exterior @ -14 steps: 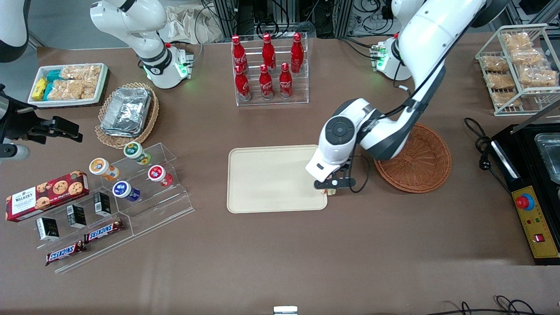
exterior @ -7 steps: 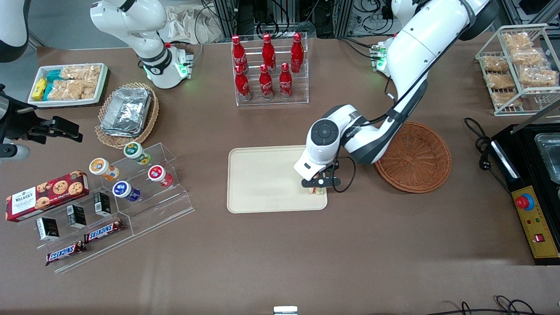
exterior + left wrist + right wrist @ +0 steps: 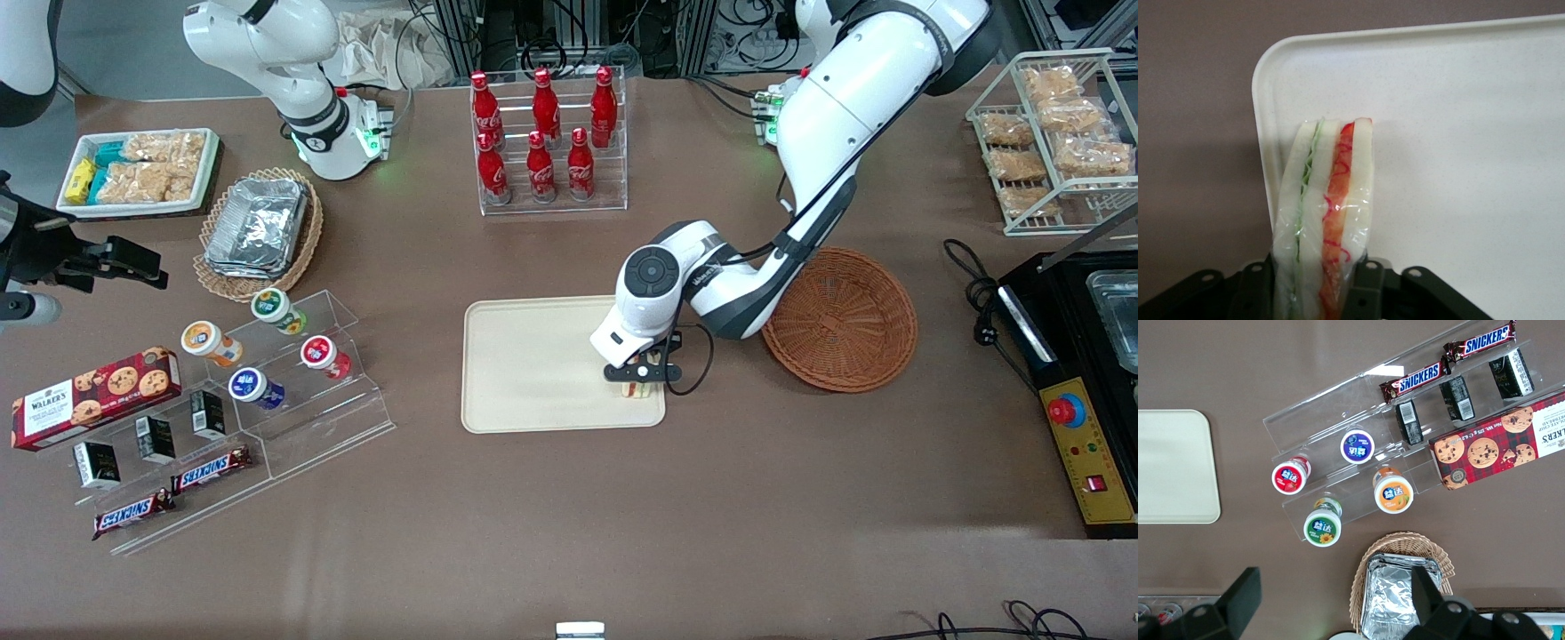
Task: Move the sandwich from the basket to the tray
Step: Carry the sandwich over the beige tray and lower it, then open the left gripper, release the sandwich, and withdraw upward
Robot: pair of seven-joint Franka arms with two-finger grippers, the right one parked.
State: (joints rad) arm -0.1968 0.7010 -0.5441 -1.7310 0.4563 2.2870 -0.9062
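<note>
Brown paper covers the table [image 3: 551, 533]. Cream-beige, the tray [image 3: 533, 364] lies mid-table, with the reddish-brown wicker basket [image 3: 845, 320] just beside it toward the working arm's end. Red Coca-Cola bottles [image 3: 542, 133] stand in a clear rack, farther from the front camera than the tray. Toward the parked arm's end lie a Walker's cookie box [image 3: 93, 396] and two Snickers bars [image 3: 169, 493]. The gripper [image 3: 642, 380] hangs over the tray's corner nearest the basket, clamped on the plastic-wrapped sandwich [image 3: 1325, 207].
</note>
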